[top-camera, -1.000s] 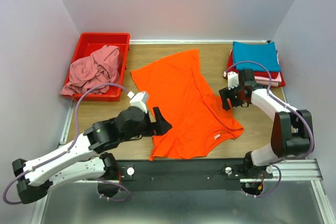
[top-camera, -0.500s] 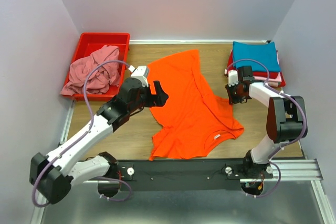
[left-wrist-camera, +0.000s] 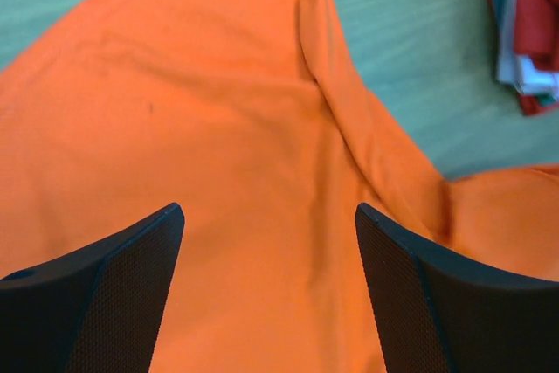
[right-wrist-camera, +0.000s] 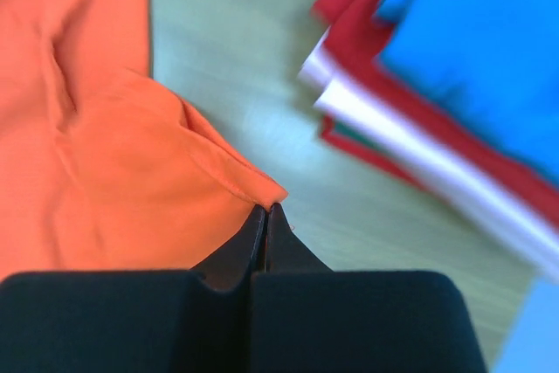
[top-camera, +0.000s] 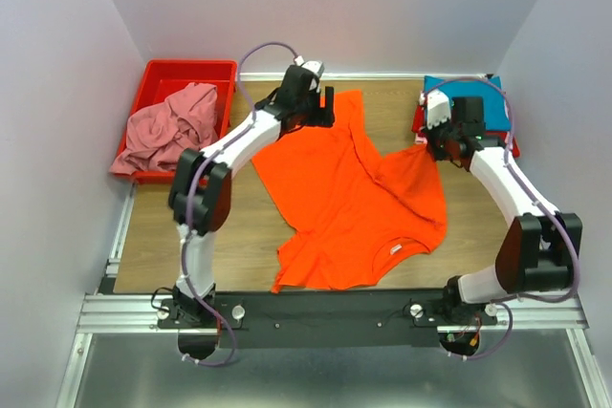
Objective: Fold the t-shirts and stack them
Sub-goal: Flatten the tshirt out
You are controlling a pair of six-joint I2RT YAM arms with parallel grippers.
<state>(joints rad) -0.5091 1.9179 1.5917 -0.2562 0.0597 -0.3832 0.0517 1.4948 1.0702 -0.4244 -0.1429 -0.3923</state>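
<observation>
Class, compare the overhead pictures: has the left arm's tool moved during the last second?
Yes. The left tool moved up the overhead view: earlier below the red bin's near rim, now level with the bin's middle.

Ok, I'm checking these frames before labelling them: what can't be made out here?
Top view: the right arm covers part of the folded t-shirt stack; layer count unclear.
Right wrist view: the shut right fingers hide how much of the bright orange t-shirt they pinch.
Top view: the crumpled dusty pink t-shirt hides the floor of the red plastic bin.
</observation>
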